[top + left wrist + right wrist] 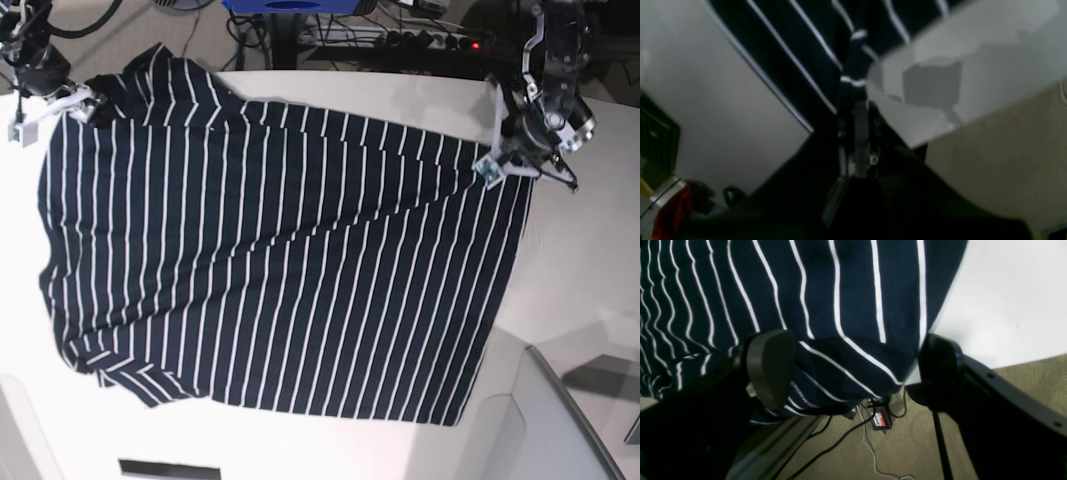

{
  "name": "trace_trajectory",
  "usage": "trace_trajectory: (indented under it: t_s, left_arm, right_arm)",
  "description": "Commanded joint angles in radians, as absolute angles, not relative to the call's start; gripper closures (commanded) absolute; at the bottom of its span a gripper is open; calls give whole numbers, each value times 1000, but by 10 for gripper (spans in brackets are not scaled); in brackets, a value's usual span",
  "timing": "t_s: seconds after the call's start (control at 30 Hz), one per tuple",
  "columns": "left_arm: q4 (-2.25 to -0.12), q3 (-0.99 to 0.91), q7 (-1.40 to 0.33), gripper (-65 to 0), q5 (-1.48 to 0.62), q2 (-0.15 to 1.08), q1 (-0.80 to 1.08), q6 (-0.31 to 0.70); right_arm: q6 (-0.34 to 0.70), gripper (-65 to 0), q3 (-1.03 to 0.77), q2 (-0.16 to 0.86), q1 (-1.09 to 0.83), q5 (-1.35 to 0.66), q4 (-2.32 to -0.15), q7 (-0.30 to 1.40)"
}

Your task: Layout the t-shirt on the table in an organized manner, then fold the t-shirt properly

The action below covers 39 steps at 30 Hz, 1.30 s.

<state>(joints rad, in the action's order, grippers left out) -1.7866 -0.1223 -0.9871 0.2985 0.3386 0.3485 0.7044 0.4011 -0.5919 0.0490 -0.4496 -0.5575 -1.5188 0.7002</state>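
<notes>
The t-shirt (280, 270) is spread nearly flat on the table (590, 290), long axis running across the base view. At its far corner on that view's right, the left gripper (497, 165) is clenched on the hem, cloth pinched between the jaws. At the far sleeve corner opposite, the right gripper (853, 370) is held wide apart, cloth lying between its fingers (768, 366) but not grasped. Cables (870, 440) are seen on the floor beyond; nothing blocks either arm.

The t-shirt (280, 260) lies spread flat on the table (590, 290). The left gripper (497, 165) sits at its far right corner, the right gripper (75, 103) at its far left corner.
</notes>
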Motion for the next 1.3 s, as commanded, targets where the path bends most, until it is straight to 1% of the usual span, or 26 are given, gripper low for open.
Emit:
trace_trajectory:
  t_s: [0.0,0.13,0.2,0.4,0.5,0.63,0.67,0.73,0.8,0.83,0.87,0.9,1.07,1.13,1.17,1.27]
  left_arm:
    - [-1802,-127,-986,0,302,349,361,698]
    - [-1799,-125,-978,0,302,372,412,698]
    - [-1797,-127,-944,0,314,374,426,698]
    - [-1725,-122,-894,0,495,372,435,698]
    - [-1716,-127,-878,0,536,378,435,698]
    - [-1716,-128,-880,0,536,406,435,698]
    - [-1715,-128,-880,-30,530,415,435,698]
    - [-1715,-128,-880,-188,535,415,435,698]
    - [-1719,-128,-880,-299,533,415,433,698]
    - [-1722,-128,-880,-342,533,415,433,698]
    - [-1722,-128,-880,-370,530,415,433,698]
    - [-1722,-130,-880,-383,530,415,433,698]
    - [-1733,-133,-880,-382,526,410,433,698]
    - [-1764,-177,-880,-380,486,395,440,698]
    - [-1784,-223,-880,-380,429,378,443,698]
    - [-1799,-421,-885,-378,170,351,446,698]
  right_arm:
    - [403,-524,-596,59,-450,-570,-1535,685]
    - [403,-524,-596,59,-449,-568,-1535,685]
    - [403,-524,-596,59,-449,-568,-1535,685]
    - [403,-524,-596,59,-449,-568,-1535,685]
    - [403,-524,-596,59,-449,-568,-1535,685]
    - [403,-524,-596,59,-449,-568,-1535,687]
    - [403,-524,-596,59,-449,-568,-1537,687]
    - [403,-524,-596,59,-449,-568,-1537,687]
    - [403,-524,-596,58,-449,-568,-1540,687]
    - [403,-524,-596,58,-449,-568,-1541,687]
    - [403,-524,-596,58,-450,-568,-1541,687]
    - [403,-524,-596,58,-450,-568,-1541,687]
    - [403,-524,-596,58,-453,-568,-1541,687]
    - [403,-524,-596,58,-455,-568,-1541,687]
    - [403,-524,-599,58,-455,-572,-1543,687]
    - [404,-524,-607,58,-472,-578,-1544,677]
